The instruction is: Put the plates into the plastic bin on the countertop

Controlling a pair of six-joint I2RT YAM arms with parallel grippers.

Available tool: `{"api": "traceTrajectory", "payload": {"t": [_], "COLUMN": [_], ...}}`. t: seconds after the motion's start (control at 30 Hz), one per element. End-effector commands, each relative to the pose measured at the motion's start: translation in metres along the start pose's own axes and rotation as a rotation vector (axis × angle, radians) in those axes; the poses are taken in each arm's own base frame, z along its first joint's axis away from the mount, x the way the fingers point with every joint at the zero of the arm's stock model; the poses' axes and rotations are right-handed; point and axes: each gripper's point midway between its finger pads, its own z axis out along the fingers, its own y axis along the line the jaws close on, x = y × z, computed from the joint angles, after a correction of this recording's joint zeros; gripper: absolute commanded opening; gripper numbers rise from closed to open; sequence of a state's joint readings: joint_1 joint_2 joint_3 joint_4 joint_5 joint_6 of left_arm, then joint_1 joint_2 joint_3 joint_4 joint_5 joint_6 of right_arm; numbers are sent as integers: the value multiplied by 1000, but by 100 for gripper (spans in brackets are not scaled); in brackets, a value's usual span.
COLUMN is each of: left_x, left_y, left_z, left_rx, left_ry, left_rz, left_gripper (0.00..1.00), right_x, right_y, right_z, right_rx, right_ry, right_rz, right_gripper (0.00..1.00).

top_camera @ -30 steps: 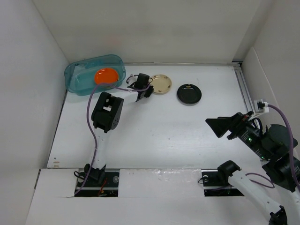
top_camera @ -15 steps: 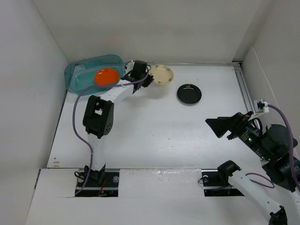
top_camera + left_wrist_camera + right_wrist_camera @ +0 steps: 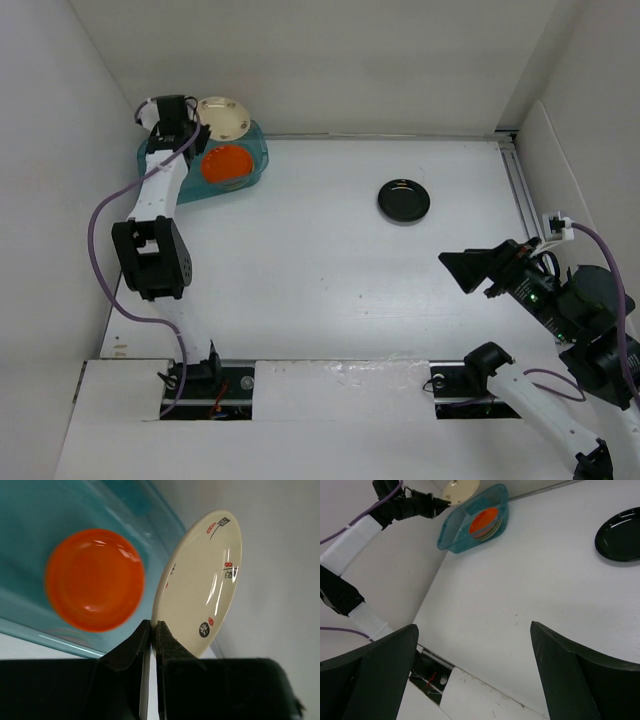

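A: Left side?
B: Upper left, my left gripper is clamped on the rim of a round cream plate, held on edge over the far rim of the translucent teal plastic bin. A round orange plate lies inside.
A: Right?
B: A glossy black round plate sits on the white countertop, right of centre. My right gripper is lower right, fingers spread wide.

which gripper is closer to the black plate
Right. The right gripper hangs open, near-right of the black plate; the left gripper is far left, gripping a cream plate at the plastic bin.
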State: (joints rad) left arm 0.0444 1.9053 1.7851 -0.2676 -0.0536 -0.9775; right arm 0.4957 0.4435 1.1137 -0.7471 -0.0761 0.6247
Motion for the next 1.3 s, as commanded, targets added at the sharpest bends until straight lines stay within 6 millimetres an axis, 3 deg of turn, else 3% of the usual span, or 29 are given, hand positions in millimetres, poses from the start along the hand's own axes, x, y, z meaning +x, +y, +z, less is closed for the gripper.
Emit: {"api": "traceTrajectory", "payload": {"t": [0.0,0.17,0.27,0.3,0.4,0.43,0.57,0.6,0.63,0.7,0.73,0.83,0.87,0.9,0.93,0.97,1.0,1.07,1.1,1.2,1.27], "left_x": [6,5,12,11,10,10,-18,-29,-29,-35,-38,16,46,89,92,119,170,226,265,333,364], "left_y": [36,75,86,80,80,79,45,23,7,-20,-49,-87,-100,-110,-107,-107,-101,-95,-91,-78,-74], "left_z": [10,35,43,42,36,33,-3,-26,-38,-65,-89,-110,-120,-127,-123,-123,-131,-126,-132,-115,-115], "left_rx": [-73,-158,-185,-171,-173,-171,-89,-33,0,71,182,364,416,488,487,512,532,553,556,594,637], "left_ry": [59,85,106,109,110,109,31,-13,-38,-90,-118,17,81,186,188,238,324,404,476,628,707], "left_rz": [29,31,52,51,51,51,57,77,109,180,206,307,342,388,389,406,443,481,503,504,465], "left_gripper": [0,0,0,1,20,44,80,89,99,100,100,100,100,100,100,100,100,100,100,96,95], "right_x": [-14,-13,-16,-16,-14,-17,-15,-15,-15,-14,-14,-14,-16,-19,-23,-24,-33,-33,-35,-33,-32], "right_y": [5,4,6,6,5,7,6,6,6,5,5,2,0,-2,1,2,6,3,3,2,2], "right_z": [1,4,2,2,2,0,0,0,0,2,2,7,7,7,5,3,-2,-4,-6,-5,-9], "right_rx": [-12,-7,-12,-12,-7,-12,-7,-7,-7,-7,-7,5,15,35,29,29,28,52,59,70,69], "right_ry": [-54,-47,-54,-54,-47,-54,-47,-47,-47,-47,-47,-52,-59,-67,-76,-76,-105,-97,-102,-88,-89], "right_rz": [-11,-10,-11,-11,-10,-11,-10,-10,-10,-10,-10,-10,-10,-9,-10,-10,-10,-9,-9,1,1], "right_gripper": [99,99,99,99,99,99,99,99,99,99,99,99,99,99,99,99,99,99,99,99,99]}}
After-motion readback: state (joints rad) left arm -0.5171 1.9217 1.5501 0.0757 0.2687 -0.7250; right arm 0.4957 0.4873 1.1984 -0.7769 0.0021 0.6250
